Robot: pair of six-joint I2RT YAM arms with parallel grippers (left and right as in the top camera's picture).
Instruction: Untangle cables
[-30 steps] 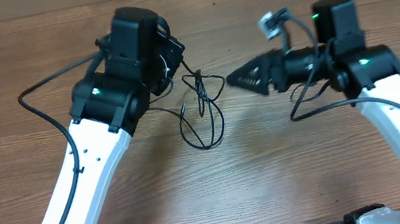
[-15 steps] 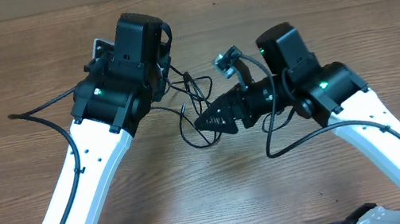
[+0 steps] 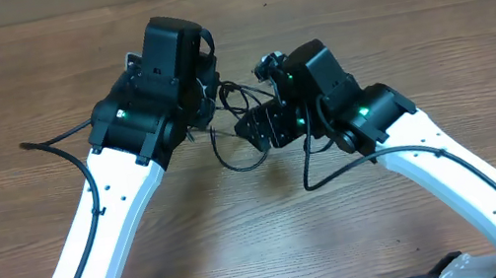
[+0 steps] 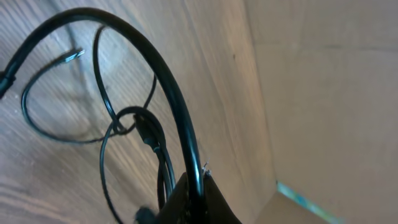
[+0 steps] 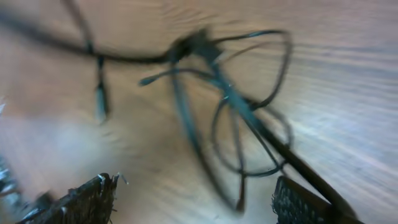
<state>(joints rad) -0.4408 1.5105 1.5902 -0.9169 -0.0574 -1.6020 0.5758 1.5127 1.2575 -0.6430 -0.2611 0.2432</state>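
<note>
Untangling looks barely begun: left gripper (image 4: 198, 180) pinches the knotted cables (image 5: 198, 42), right gripper (image 5: 191, 193) gapes wide near them.

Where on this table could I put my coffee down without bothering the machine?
Bare table between the left arm and right arm at the front, and the far-right corner. The middle, around the cables, is crowded.

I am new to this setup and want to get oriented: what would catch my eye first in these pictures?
First, the tangle of thin black cables near the middle of the table. The left claw is shut on one strand there, and the right claw stands open right before the loops.
</note>
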